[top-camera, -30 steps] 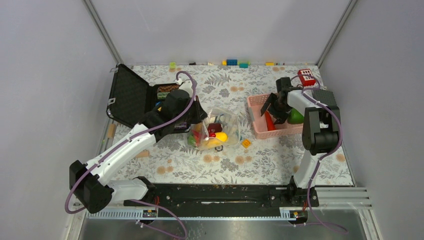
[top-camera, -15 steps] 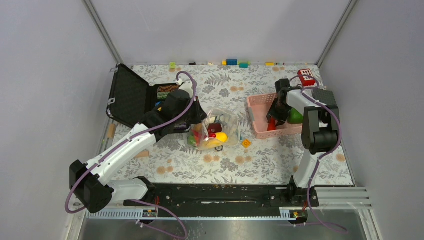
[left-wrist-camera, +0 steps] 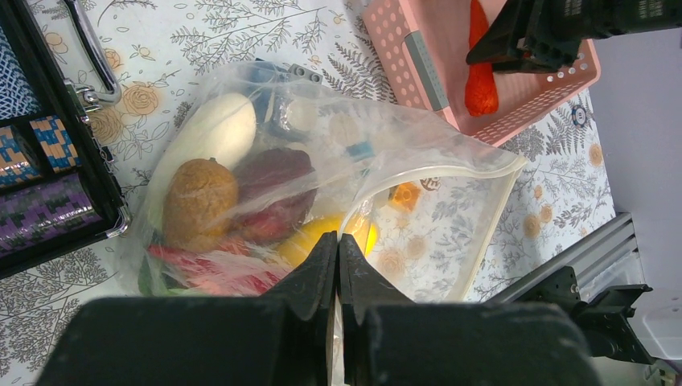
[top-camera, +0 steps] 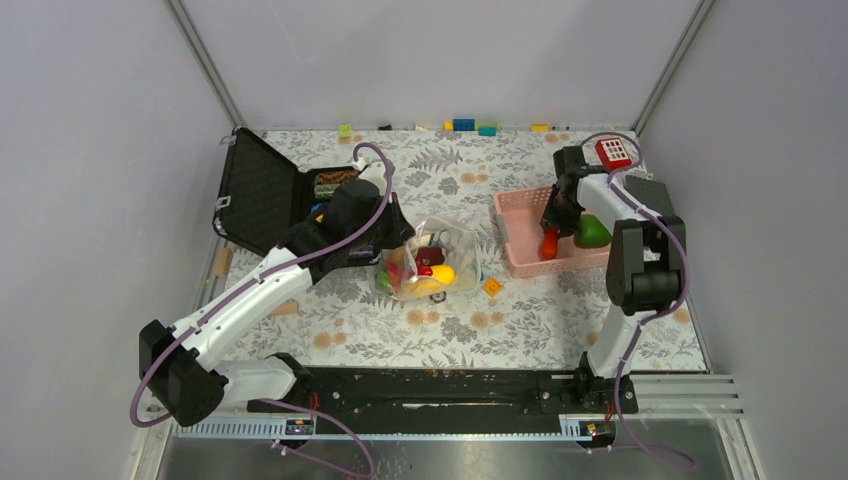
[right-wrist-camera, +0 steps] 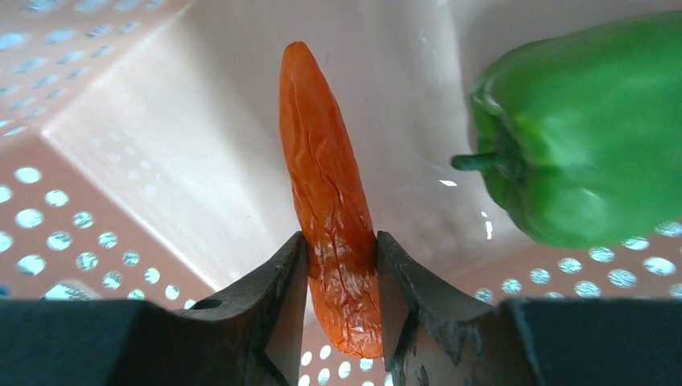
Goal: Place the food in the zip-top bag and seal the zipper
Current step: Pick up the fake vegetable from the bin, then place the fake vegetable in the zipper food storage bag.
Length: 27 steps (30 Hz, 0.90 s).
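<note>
The clear zip-top bag (top-camera: 440, 258) lies mid-table with its mouth held open. It holds a white radish (left-wrist-camera: 211, 133), a brown piece, a dark red piece, red chilli and yellow banana (left-wrist-camera: 318, 240). Its zipper strip (left-wrist-camera: 450, 165) curves along the open mouth. My left gripper (left-wrist-camera: 338, 241) is shut on the bag's near edge. My right gripper (right-wrist-camera: 341, 257) is shut on the orange carrot (right-wrist-camera: 326, 185) inside the pink basket (top-camera: 520, 235). The carrot also shows in the top view (top-camera: 549, 242). A green pepper (right-wrist-camera: 587, 129) lies beside the carrot in the basket.
An open black hard case (top-camera: 262, 192) lies left of the bag. A small orange brick (top-camera: 492, 287) sits on the table by the bag. Small bricks (top-camera: 463, 125) line the back edge. A red toy (top-camera: 612, 152) sits behind the basket.
My right gripper has closed on the orange carrot in the basket and turned its wrist. My left gripper and the bag have stayed still.
</note>
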{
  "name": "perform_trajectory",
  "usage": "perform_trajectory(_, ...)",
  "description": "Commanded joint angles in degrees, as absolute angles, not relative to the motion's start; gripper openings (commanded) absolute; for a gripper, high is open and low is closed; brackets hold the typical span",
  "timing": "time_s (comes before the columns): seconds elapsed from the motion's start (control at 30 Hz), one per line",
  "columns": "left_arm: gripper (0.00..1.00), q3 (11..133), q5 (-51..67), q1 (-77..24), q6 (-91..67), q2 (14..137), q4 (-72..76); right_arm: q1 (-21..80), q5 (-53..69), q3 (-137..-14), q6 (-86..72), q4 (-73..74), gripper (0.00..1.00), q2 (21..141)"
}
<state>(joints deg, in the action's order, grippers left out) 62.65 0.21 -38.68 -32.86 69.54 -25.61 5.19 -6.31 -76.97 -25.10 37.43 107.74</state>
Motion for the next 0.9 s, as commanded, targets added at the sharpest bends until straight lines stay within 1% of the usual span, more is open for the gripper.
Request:
perform_trajectory(0.0, 0.0, 65.1, 1.72, -38.39, -32.98, 69.42, -22.39, 5.71, -12.3, -77.39, -21.18, 35.71, 0.13, 96.44)
perform_trajectory(0.13, 0.0, 65.07, 2.39, -38.41, -33.18, 69.28, -21.65, 5.99, -12.76, -72.03, -19.16, 30.95, 0.11, 85.28)
perform_trajectory(0.23, 0.0, 64.44, 3.48, -38.47, -33.2, 68.8, -19.98, 7.22, -10.19, -66.02, -16.69, 25.09, 0.11, 75.99)
perform_trajectory(0.33, 0.0, 63.21, 4.87, -38.48, -33.62, 68.32, -17.57, 9.1, 0.51, -60.77, -13.93, 17.59, 0.11, 66.49)
perform_trajectory(0.4, 0.0, 62.94, 5.09, -38.46, -34.0, 68.25, -17.11, 12.88, 7.68, -57.55, -11.87, 11.82, 0.11, 60.43)
perform_trajectory(0.5, 0.0, 62.22, 5.54, -38.45, -34.52, 67.93, -16.05, 23.47, 10.51, -55.2, -7.68, 5.04, 0.11, 54.34)
perform_trajectory(0.6, 0.0, 61.31, 6.46, -38.47, -34.67, 67.63, -14.13, 30.33, 15.4, -52.93, -8.15, -3.96, 0.11, 52.81)
perform_trajectory(0.7, 0.0, 61.54, 6.16, -38.44, -34.55, 68.0, -14.83, 36.09, 17.71, -50.14, -7.55, -13.53, 0.11, 53.84)
perform_trajectory(0.77, 0.0, 61.27, 5.74, -38.46, -34.62, 67.91, -14.98, 38.94, 18.43, -49.42, -6.25, -17.69, 0.11, 56.04)
perform_trajectory(0.87, 0.0, 60.61, 5.68, -38.45, -34.83, 67.48, -14.79, 42.16, 17.21, -48.89, -3.81, -18.82, 0.14, 59.72)
